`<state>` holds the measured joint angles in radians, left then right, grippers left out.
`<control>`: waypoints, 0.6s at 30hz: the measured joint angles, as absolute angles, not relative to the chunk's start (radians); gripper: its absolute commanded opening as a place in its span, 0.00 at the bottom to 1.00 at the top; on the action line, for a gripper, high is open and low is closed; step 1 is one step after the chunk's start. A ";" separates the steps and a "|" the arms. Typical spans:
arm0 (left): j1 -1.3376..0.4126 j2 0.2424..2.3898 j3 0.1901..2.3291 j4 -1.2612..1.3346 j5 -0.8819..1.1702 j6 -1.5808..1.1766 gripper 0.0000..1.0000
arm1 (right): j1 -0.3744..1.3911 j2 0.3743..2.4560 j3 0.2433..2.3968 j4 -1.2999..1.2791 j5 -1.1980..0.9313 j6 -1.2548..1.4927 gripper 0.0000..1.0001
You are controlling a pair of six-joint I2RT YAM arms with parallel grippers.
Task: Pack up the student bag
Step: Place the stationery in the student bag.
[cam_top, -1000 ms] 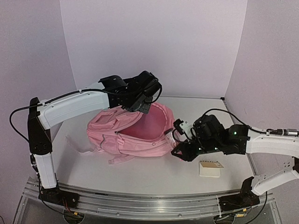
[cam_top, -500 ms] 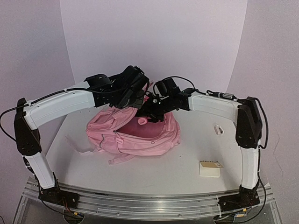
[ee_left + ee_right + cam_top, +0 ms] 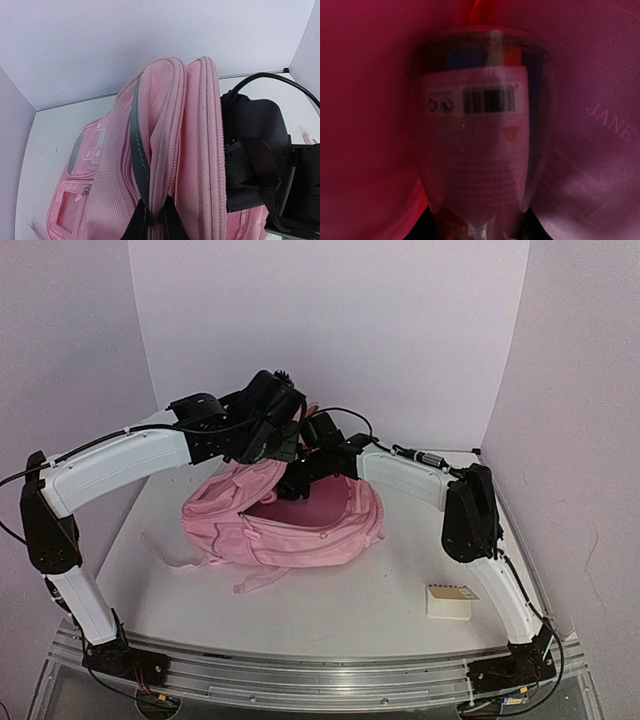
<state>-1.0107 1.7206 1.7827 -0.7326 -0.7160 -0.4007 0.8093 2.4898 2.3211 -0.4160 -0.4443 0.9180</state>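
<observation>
— Nearest the arm bases, what lies on the counter (image 3: 330, 618)?

— One small cream box (image 3: 452, 601), flat at the near right, well apart from everything else; beyond it, in the middle of the counter, lies the student bag (image 3: 300, 535); its straps (image 3: 170, 552) trail toward the near left.

— And how does it lie?

— Slumped, with the front pockets (image 3: 75, 210) turned to the left; the main opening faces up and toward the rear.

— What of the left gripper (image 3: 154, 220)?

— It comes over the bag from the left; the left wrist view shows its dark fingers pressed together on the folds of the zipped rim (image 3: 195, 130); it pinches that pink fabric and holds the edge raised above the rest of the bag.

— And the other side?

— The right arm (image 3: 400, 468) reaches across from the right, and its black wrist dips into the opening, just beside the left gripper; from above, the fabric hides the right gripper (image 3: 479, 227); its own camera shows it inside the pink lining, pinching a clear pack (image 3: 480, 125) that stands out between the fingers; a white label (image 3: 475, 100) with a barcode faces the lens.

— Farthest back?

— Pale lilac walls (image 3: 330, 330) behind and at both sides.
</observation>
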 measured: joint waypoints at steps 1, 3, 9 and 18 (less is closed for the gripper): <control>-1.010 1.718 1.779 -0.730 -0.719 -0.401 0.00 | 0.814 2.497 2.333 -0.416 -0.435 0.918 0.35; -1.011 1.708 1.764 -0.724 -0.727 -0.402 0.00 | 0.821 2.505 2.344 -0.415 -0.427 0.918 0.56; -1.012 1.667 1.706 -0.689 -0.737 -0.429 0.00 | 0.832 2.497 2.319 -0.378 -0.458 0.870 0.65; -1.018 1.649 1.655 -0.643 -0.735 -0.451 0.00 | 0.865 2.271 1.991 -0.364 -0.322 0.749 0.52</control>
<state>-1.0183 1.6486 1.6554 -0.6434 -0.7353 -0.4511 0.8654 2.2709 1.9913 -0.3637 -0.3223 0.7491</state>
